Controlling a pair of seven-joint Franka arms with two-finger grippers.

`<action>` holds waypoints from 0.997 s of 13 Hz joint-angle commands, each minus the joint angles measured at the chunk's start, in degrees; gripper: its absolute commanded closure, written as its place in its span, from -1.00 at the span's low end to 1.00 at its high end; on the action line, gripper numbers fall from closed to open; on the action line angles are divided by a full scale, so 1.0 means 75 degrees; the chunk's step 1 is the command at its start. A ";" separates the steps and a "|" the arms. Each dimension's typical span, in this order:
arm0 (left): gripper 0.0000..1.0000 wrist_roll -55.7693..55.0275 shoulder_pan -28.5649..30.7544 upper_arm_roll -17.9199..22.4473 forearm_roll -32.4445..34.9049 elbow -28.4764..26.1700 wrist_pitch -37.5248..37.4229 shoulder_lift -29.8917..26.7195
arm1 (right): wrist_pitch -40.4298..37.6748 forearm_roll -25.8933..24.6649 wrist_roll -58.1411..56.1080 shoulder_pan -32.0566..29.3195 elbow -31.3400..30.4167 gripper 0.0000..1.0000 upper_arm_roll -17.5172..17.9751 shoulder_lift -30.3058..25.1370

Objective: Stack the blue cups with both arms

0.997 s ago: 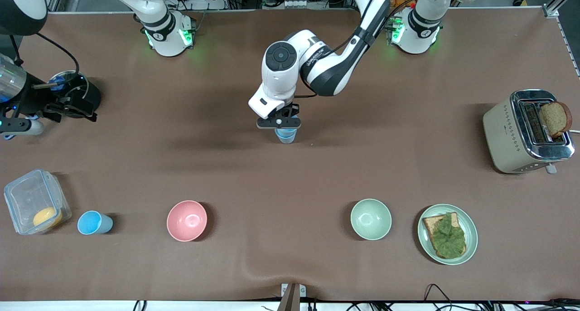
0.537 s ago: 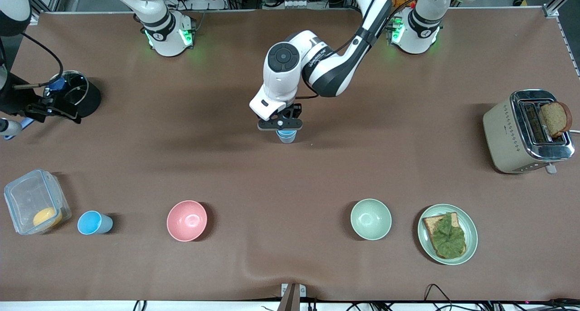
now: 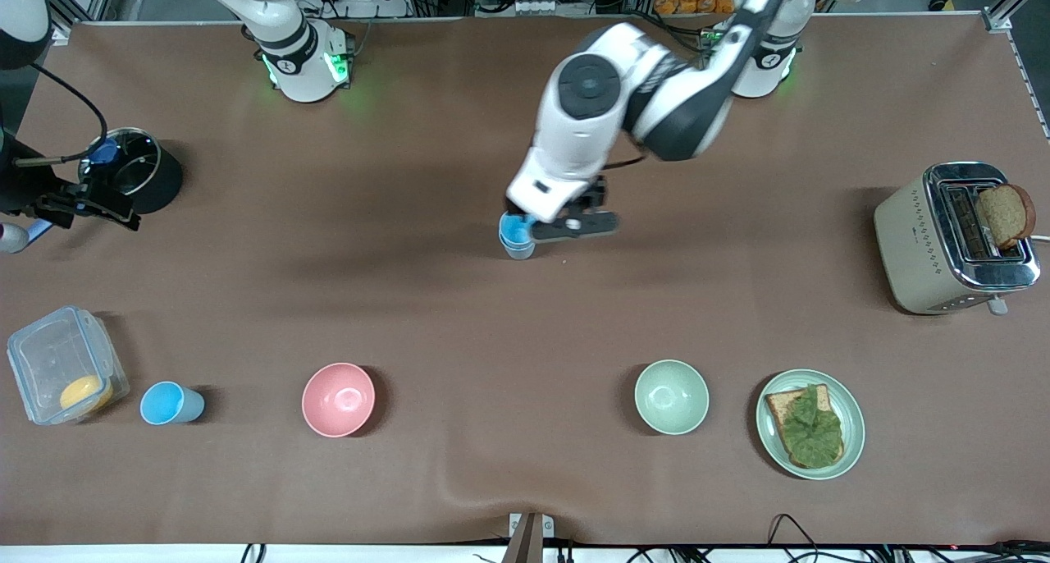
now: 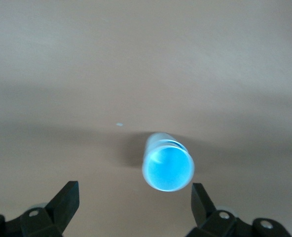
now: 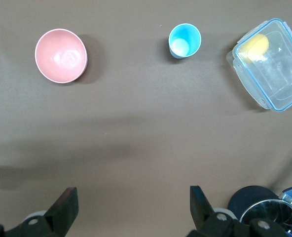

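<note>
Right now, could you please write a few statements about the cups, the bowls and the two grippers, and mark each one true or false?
1. The left gripper holds a cup. False: its jaws are open, beside the stacked blue cups.
2. A single blue cup stands between the clear container and the pink bowl. True.
3. The right gripper is shut. False: it is open and empty.
4. The pale green bowl sits beside the plate of toast. True.

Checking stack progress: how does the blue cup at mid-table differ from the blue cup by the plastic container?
The mid-table cup shows a second rim, so it looks nested in another; the cup by the container stands single. The first sits beside the open left gripper; the second lies nearer the front camera, untouched. Both are upright, light blue.
</note>
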 commanded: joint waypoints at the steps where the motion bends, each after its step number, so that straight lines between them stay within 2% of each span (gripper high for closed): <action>1: -1.00 0.0533 0.0826 -0.0134 0.0376 -0.1343 -0.0307 -0.1656 | -0.0072 -0.0123 0.0052 -0.0162 0.0236 -1.00 0.0126 0.0102; 6: -1.00 0.3157 0.3217 -0.0813 0.1008 -0.1745 -0.1594 -0.3242 | -0.0083 -0.0123 0.0052 -0.0162 0.0248 -1.00 0.0126 0.0090; 8: -1.00 0.4422 0.3944 -0.0814 0.1080 -0.1745 -0.1959 -0.3653 | -0.0072 -0.0123 0.0052 -0.0173 0.0248 -1.00 0.0126 0.0090; 11: -1.00 0.5750 0.4602 -0.0651 0.1104 -0.1734 -0.2100 -0.3970 | -0.0072 -0.0123 0.0052 -0.0173 0.0248 -1.00 0.0126 0.0102; 13: -1.00 0.6335 0.4721 -0.0417 0.1115 -0.1734 -0.2171 -0.4076 | -0.0072 -0.0123 0.0052 -0.0162 0.0248 -1.00 0.0126 0.0102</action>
